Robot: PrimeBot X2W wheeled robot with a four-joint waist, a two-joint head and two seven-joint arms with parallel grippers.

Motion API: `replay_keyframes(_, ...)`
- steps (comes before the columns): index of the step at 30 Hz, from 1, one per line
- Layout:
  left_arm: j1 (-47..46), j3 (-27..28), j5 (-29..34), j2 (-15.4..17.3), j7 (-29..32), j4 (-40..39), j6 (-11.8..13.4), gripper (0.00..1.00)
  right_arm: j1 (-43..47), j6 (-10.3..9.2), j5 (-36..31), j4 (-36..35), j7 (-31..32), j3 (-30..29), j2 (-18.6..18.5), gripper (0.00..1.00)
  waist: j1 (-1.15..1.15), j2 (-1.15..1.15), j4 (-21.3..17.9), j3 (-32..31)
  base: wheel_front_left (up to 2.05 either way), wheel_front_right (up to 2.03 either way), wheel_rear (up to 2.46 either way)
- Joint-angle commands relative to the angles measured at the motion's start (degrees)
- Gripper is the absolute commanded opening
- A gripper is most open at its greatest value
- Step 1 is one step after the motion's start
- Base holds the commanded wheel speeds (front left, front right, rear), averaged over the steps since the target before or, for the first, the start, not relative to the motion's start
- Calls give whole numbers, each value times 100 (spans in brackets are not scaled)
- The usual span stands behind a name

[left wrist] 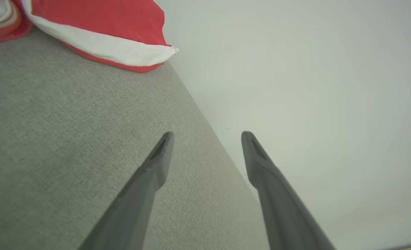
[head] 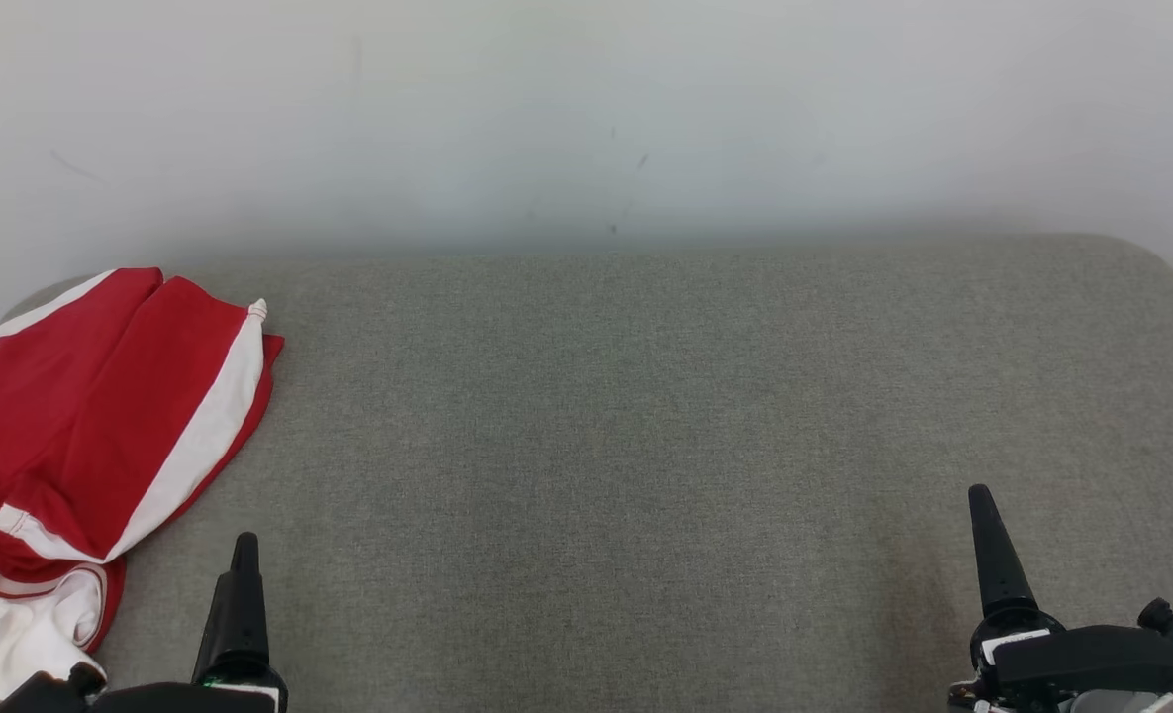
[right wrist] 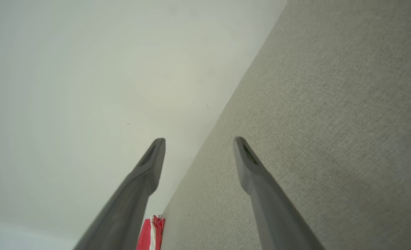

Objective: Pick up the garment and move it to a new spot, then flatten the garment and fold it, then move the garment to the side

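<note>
A red garment (head: 101,416) with white trim lies crumpled at the far left side of a desk (head: 645,446) covered in grey woven fabric, which stands against a pale wall (head: 586,119). In the head view the left tool (left wrist: 207,137) shows at the lower left as one dark finger pointing away from the robot. The garment sits to that finger's left and ahead of it, near but not touching. The left wrist view shows this tool's two fingers spread apart with nothing between them, over bare grey fabric, with the garment in the upper left corner. The right tool (right wrist: 198,142) is at the lower right of the head view, well apart from the garment across the open desk. Its fingers too stand apart and hold nothing. The garment's long axis runs from the near edge of the desk toward the wall, leaning slightly to the right. A broad white stripe (head: 205,426) follows its right edge along that line and ends in a corner pointing toward the wall. The near end is bunched, showing mostly white cloth.
</note>
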Motion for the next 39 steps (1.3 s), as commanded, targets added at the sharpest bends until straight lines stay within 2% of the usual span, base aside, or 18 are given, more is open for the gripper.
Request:
replay_keyframes(1,7,-6,159,31,-47,-123,2,100,-17,-3,-142,-109,-41,16,-50,100,0,0,0,-2,0,0,0)
replay_keyframes(6,75,-93,995,35,-175,-235,49,100,26,-3,-814,-226,-170,84,-59,100,0,0,-2,-4,0,0,0)
replay_keyframes(19,220,-215,2363,89,-426,-370,66,100,143,-5,-2055,-324,-420,298,-136,100,0,0,-13,-15,0,0,0)
replay_keyframes(39,337,-374,3752,174,-764,-507,178,100,229,-7,-3577,-370,-753,498,-190,100,0,0,8,-18,0,0,0)
